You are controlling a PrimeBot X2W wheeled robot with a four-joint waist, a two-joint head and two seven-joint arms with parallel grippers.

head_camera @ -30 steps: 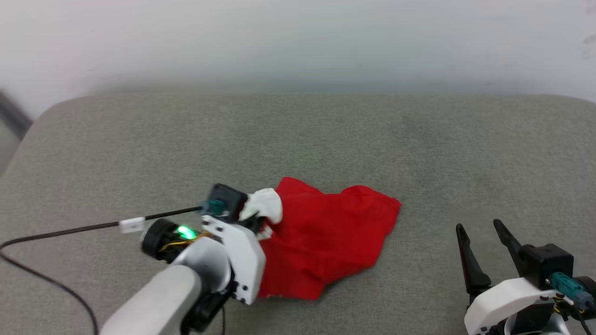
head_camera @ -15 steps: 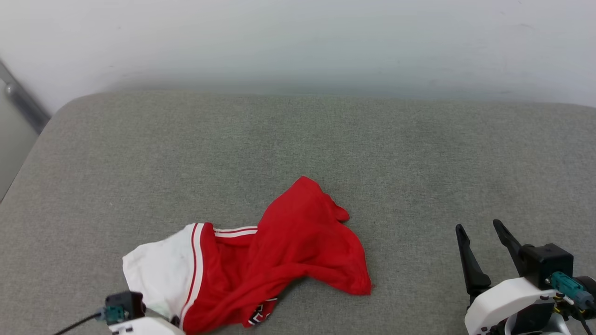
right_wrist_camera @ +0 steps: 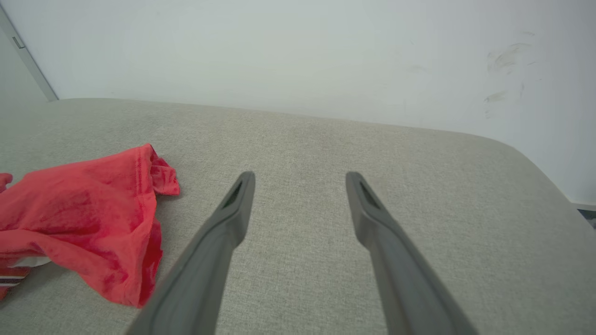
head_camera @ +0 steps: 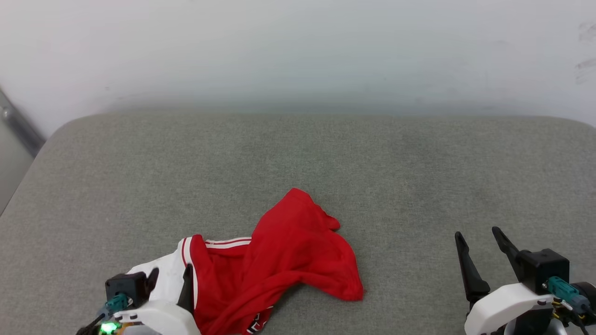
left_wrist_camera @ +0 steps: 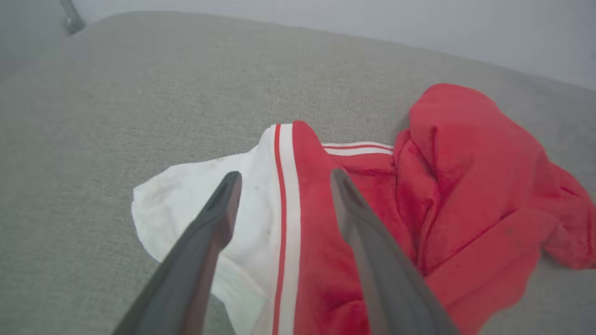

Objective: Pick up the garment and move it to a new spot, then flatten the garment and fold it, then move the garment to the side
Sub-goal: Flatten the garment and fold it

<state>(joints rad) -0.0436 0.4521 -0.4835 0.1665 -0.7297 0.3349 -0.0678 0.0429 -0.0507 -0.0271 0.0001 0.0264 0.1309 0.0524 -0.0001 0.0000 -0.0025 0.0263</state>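
- The garment (head_camera: 279, 260) lies crumpled on the grey cushion (head_camera: 326, 153), toward our near left. Its red body is bunched into a ridge, and one white sleeve (left_wrist_camera: 186, 204) lies spread out at the left end.
- Our left gripper (head_camera: 171, 271) has its jaws spread wide. One finger is over the white sleeve and the other over red cloth, with the striped trim (left_wrist_camera: 284, 195) between them. Nothing is pinched, and we cannot tell whether the tips touch the cloth.
- The cloth rests on the cushion under its own weight with the jaws open above it, so we judge that the garment is already set down at its new spot.
- Our right gripper (head_camera: 477, 232) sits at the near right, jaws spread and empty, well apart from the garment. We judge that it sits there to leave the cloth room to be laid out.
- Flattening is not yet done. The red body is doubled over itself, and a dark-and-white printed patch (head_camera: 256, 321) is tucked under at the near edge.
- For the next move we favour the sleeve as a hold, because it is the one part lying open and easy to pinch.
- One risk is that thin jersey may drag on the woven cushion and bunch again when pulled from one side alone.
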